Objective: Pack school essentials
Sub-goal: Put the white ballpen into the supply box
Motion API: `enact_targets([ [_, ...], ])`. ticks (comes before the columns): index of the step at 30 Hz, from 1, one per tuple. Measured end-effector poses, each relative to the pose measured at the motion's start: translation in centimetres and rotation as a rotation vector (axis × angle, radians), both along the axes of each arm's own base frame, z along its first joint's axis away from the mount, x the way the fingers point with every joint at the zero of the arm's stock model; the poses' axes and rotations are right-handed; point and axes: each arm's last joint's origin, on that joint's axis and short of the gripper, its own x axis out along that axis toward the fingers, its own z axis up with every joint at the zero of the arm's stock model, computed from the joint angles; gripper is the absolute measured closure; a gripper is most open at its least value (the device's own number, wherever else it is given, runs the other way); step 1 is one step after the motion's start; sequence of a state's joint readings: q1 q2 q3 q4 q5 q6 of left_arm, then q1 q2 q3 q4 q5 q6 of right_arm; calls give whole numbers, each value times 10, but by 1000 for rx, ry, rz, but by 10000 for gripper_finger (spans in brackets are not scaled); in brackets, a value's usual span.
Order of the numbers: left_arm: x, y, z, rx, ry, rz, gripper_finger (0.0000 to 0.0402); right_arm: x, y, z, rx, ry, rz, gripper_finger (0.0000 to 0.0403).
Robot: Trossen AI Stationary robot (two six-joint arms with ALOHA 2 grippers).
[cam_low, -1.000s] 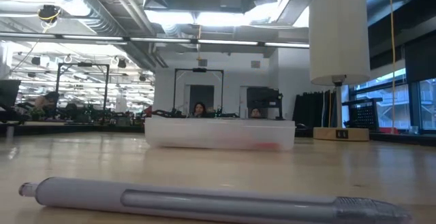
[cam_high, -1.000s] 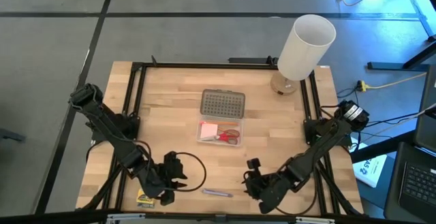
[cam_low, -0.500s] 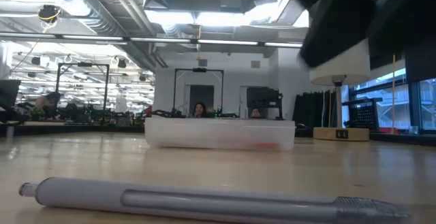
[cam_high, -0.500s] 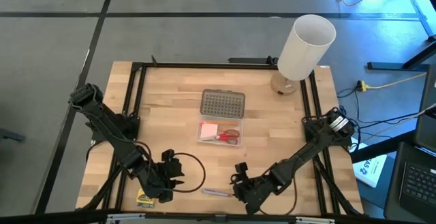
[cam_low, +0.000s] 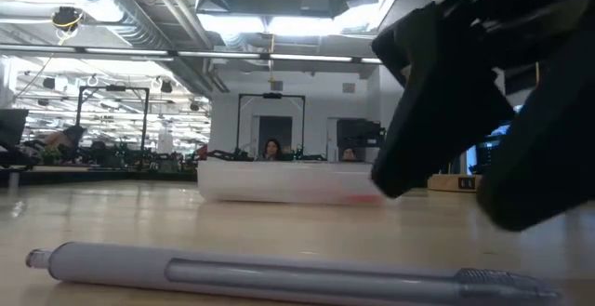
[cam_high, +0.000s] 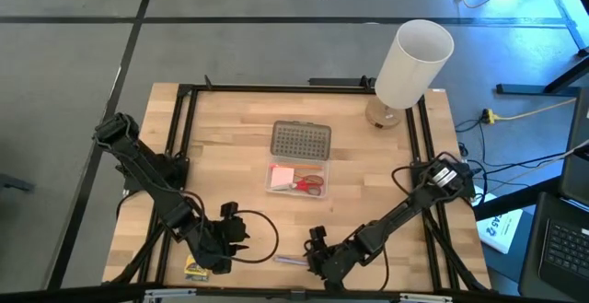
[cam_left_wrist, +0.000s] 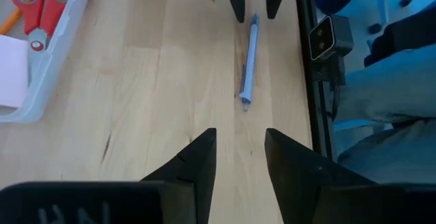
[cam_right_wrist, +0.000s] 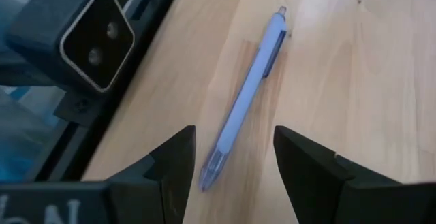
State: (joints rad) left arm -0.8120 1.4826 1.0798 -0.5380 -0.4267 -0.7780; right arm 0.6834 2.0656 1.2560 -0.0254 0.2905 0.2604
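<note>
The left end effector (cam_high: 230,238), fingers spread and empty, waits left of the purple pen (cam_high: 291,260). The right end effector (cam_right_wrist: 231,166), spread, straddles the pen's tip on the surface (cam_high: 230,169); closing so near the end could pivot or flick it away.

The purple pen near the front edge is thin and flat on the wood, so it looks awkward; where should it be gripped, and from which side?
Grip the pen mid-barrel, from straight above, fingers across its width. It lies flat with bare table on both sides, and the open right gripper straddles its tip end.
</note>
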Motion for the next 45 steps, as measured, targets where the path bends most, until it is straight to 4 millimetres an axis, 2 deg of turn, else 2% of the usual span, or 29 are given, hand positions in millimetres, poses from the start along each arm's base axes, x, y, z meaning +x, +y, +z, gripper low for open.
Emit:
enact_targets([
  [9,0,0,0,1,-1,-2,282,2,1,-20,-2,32,-16,202],
  [22,0,0,0,1,-2,0,282,5,-8,-27,51,103,-159,207],
  [38,0,0,0,1,-2,1,282,10,-23,-31,78,177,-220,328],
  [45,0,0,0,1,-2,1,282,12,-26,-31,104,193,-235,349],
])
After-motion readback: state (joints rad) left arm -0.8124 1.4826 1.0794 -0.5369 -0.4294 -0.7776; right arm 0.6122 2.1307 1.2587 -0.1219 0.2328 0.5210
